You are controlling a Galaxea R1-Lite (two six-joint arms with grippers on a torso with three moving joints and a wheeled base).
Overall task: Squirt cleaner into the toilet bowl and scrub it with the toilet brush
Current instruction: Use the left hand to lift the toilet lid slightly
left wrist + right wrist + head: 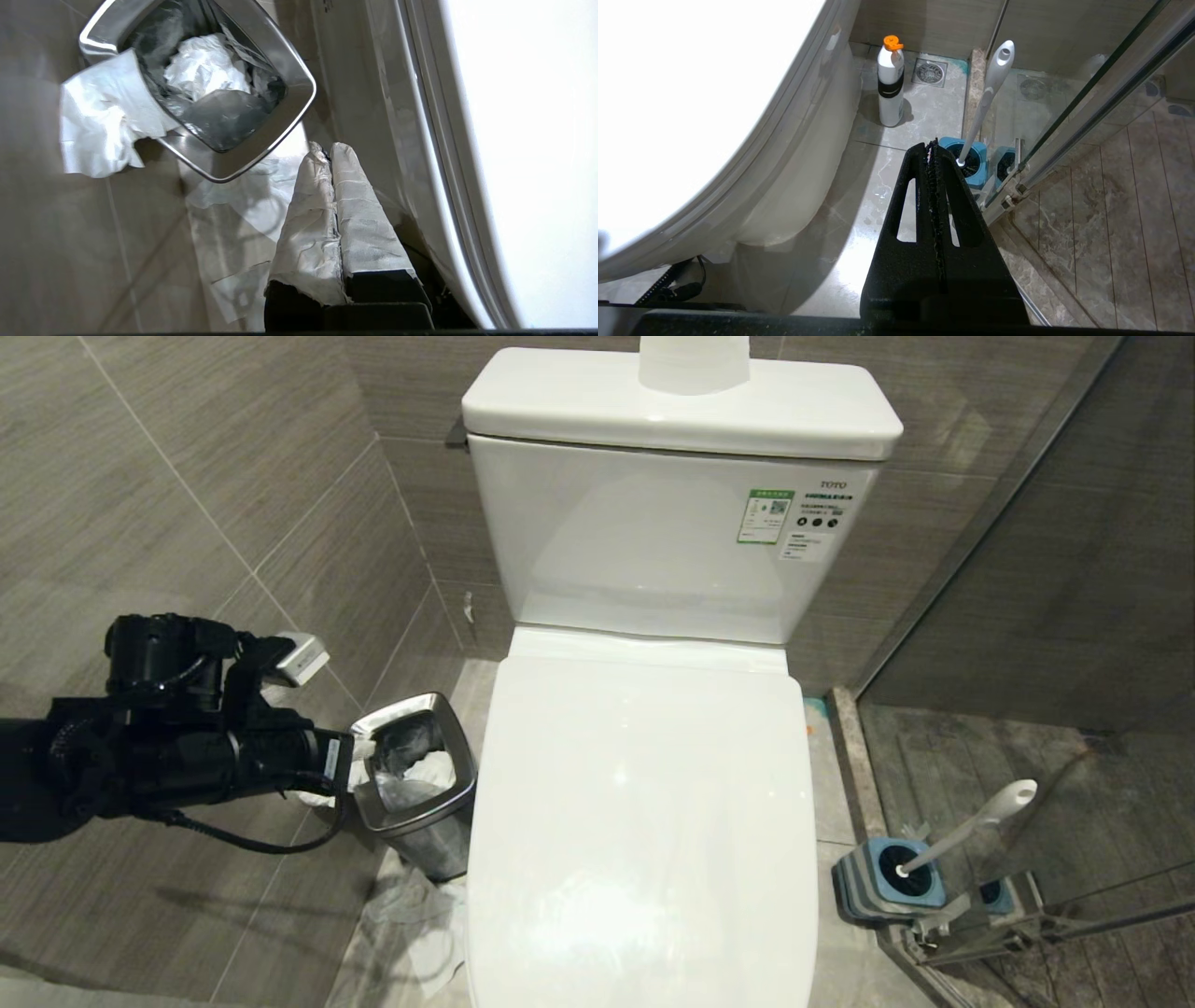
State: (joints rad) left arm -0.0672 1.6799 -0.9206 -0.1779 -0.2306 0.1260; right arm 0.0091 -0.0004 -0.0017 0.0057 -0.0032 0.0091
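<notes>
The white toilet (644, 803) has its lid down, so the toilet bowl's basin is hidden. The toilet brush (971, 826) leans in a blue-and-grey holder (887, 882) on the floor to the toilet's right; its handle (990, 93) shows in the right wrist view. The cleaner liquid, a white bottle with an orange cap (891, 84), stands by the toilet's base. My left gripper (329, 149), its fingers wrapped in white, is shut and empty, near the bin's rim. My right gripper (933, 145) is shut and empty, well short of the holder.
A steel bin (457, 737) with crumpled paper stands left of the toilet, tissue (98, 130) hanging over its rim and more paper on the floor. A glass shower partition (1027, 569) closes the right side. A floor drain (929, 72) lies behind the bottle.
</notes>
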